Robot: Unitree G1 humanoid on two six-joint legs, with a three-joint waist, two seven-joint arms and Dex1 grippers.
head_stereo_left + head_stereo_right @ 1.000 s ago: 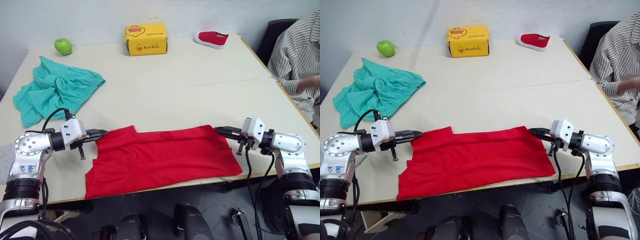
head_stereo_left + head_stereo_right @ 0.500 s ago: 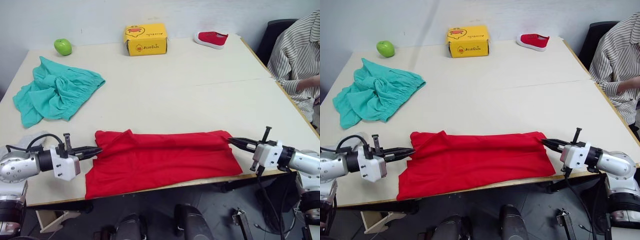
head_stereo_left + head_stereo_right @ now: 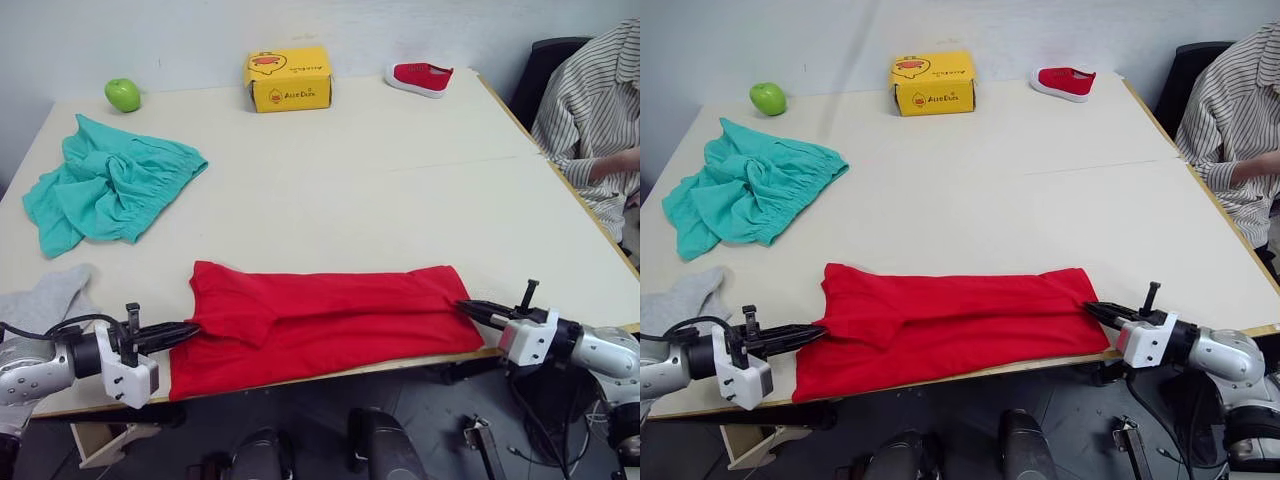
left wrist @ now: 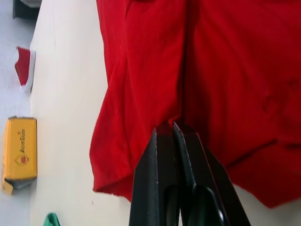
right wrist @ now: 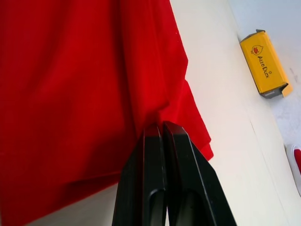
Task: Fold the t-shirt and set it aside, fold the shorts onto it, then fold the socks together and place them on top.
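Pale and wide, the bench [image 3: 400,180] carries the t-shirt [image 3: 330,320] as a long red band along its near edge, with the shorts [image 3: 105,190] bunched at the far left and the socks [image 3: 45,300] lying at the near left edge. Our left hand [image 3: 185,331] is clenched on the shirt's left end, and our right hand [image 3: 470,308] is clenched on its right end; both wrist views show cloth pinched between closed fingers. Each hand sits level with the bench at the near corners, the shirt stretched between them.

What we think could go wrong: the shirt's near hem lies close to or over the bench edge, so drawing it any nearer may let cloth spill off. The left part already shows a loose tuck, and uneven pull between the two hands could skew the fold or drag that tuck wider. A thin pinch could also slip free mid-fold
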